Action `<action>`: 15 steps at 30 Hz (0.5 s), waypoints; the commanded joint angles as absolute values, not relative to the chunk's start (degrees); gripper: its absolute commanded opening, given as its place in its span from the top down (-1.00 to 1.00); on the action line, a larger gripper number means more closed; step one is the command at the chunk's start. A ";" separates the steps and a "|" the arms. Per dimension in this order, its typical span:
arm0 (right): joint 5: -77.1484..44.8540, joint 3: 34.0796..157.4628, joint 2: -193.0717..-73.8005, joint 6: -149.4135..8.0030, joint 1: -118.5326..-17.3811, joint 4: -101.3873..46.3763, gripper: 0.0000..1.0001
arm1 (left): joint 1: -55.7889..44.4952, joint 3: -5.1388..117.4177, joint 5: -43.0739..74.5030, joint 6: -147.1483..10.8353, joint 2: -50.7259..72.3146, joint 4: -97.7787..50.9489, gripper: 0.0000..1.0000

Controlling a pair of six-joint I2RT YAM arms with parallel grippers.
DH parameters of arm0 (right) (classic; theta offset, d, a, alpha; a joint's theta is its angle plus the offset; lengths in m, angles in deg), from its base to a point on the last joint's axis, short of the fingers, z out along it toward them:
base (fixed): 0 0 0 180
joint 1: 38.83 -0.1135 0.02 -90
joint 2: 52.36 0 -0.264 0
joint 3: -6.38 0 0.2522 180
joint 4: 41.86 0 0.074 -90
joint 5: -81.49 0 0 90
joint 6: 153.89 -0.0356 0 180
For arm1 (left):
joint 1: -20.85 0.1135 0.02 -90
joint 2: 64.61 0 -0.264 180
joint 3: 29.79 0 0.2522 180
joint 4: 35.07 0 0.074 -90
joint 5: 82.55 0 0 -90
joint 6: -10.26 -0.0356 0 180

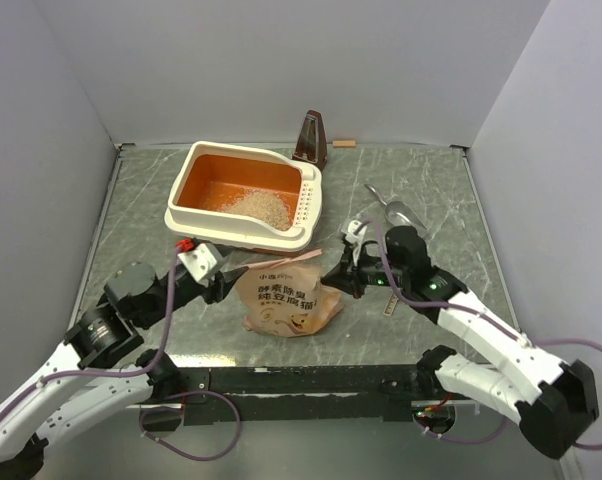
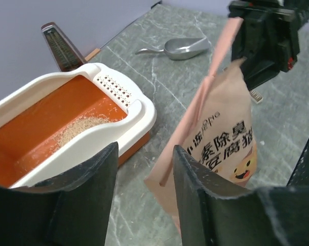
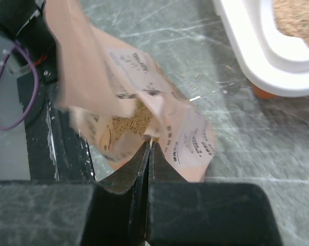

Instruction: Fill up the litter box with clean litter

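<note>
Grey marbled bench (image 1: 131, 200), pale walls on three sides.

- Litter box (image 1: 281, 236) sits toward the back, left of centre, with its slotted rim on the right-hand end.
- Clean litter (image 1: 261, 207) forms a small loose heap on the orange floor near the slotted end. Most of the floor is bare, so I judge the fill is far from done. More granules show inside the mouth of the bag (image 3: 139, 120).
- Bag (image 1: 286, 300) stands on the bench just in front of the box, between the two arms.
- Right end effector (image 1: 333, 275) is pinched closed on the bag's top edge, probably to keep the mouth up so nothing spills.
- Left end effector (image 2: 144, 164) has its jaws apart with nothing clamped, and faces the bag's other side. I cannot tell whether it touches the bag.

Surroundings: a metal scoop (image 1: 396, 212) lies right of the box, apart from both arms. A metronome (image 1: 310, 138) stands behind the box.

Obstruction: the box's near wall rises between bag and tray floor, so the mouth must clear it. Held at one edge only, the limp bag may fold.
</note>
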State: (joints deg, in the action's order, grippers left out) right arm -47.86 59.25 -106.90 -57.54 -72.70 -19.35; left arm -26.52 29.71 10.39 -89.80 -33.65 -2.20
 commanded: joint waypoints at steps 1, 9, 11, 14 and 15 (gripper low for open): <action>-41.73 57.84 -99.65 -61.34 -72.58 -20.12 1.00 | -26.34 27.83 7.63 -80.54 -36.57 -5.14 -0.07; -37.51 57.23 -96.66 -63.62 -72.58 -18.61 1.00 | -26.34 21.24 19.66 -68.94 -38.59 -9.53 -0.14; -35.76 56.79 -96.30 -65.28 -72.58 -18.26 1.00 | -26.34 19.40 20.02 -67.88 -40.08 -9.62 -0.16; -34.79 55.21 -94.29 -66.26 -72.58 -19.22 1.00 | -26.34 16.41 19.14 -65.77 -43.86 -11.19 -0.16; -34.79 54.42 -93.50 -66.52 -72.67 -19.57 1.00 | -26.34 15.53 18.97 -64.80 -44.65 -11.81 -0.16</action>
State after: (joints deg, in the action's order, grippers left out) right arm -37.87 55.64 -97.02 -63.97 -72.70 -16.37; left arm -26.48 17.62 16.99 -70.17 -40.80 -6.63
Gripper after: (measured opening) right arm 0.007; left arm 0.580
